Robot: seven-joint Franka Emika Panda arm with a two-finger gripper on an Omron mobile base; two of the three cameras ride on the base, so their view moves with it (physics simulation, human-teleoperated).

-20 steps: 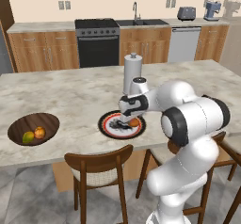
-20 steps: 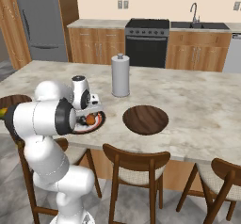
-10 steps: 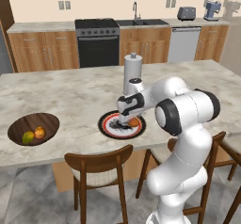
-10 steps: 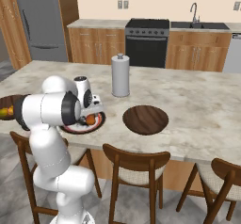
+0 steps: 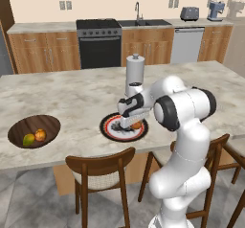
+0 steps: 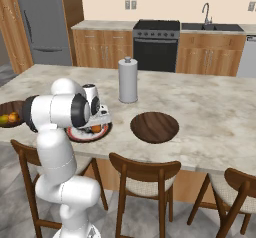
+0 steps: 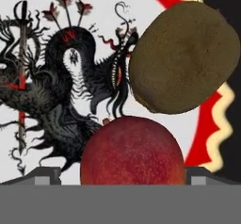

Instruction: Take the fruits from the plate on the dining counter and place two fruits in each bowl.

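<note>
My gripper [image 7: 123, 173] is down on the red-rimmed plate [image 5: 111, 129] on the dining counter [image 5: 72, 93]. It is open, one fingertip [image 7: 47, 175] on each side of the red fruit [image 7: 132, 150]. The brown fruit [image 7: 183, 58] lies just beyond the red one, touching or nearly touching it, on the plate's rim [image 7: 207, 119]. The left wooden bowl [image 5: 19, 126] holds the orange fruit [image 5: 40, 135] and the yellow-green fruit [image 5: 28, 139]. The other bowl [image 6: 154, 127] stands empty to the right of the plate [image 6: 80, 136], where the gripper [image 6: 97, 124] works.
A paper towel roll [image 6: 128, 80] stands upright on the counter behind the plate and the empty bowl. Wooden chairs [image 5: 103, 167] [image 6: 142, 169] line the counter's near edge. A stove and cabinets run along the far wall.
The arm's elbow has swung and the hand has sunk a little lower over the plate. The fruits and bowls have stayed put.
</note>
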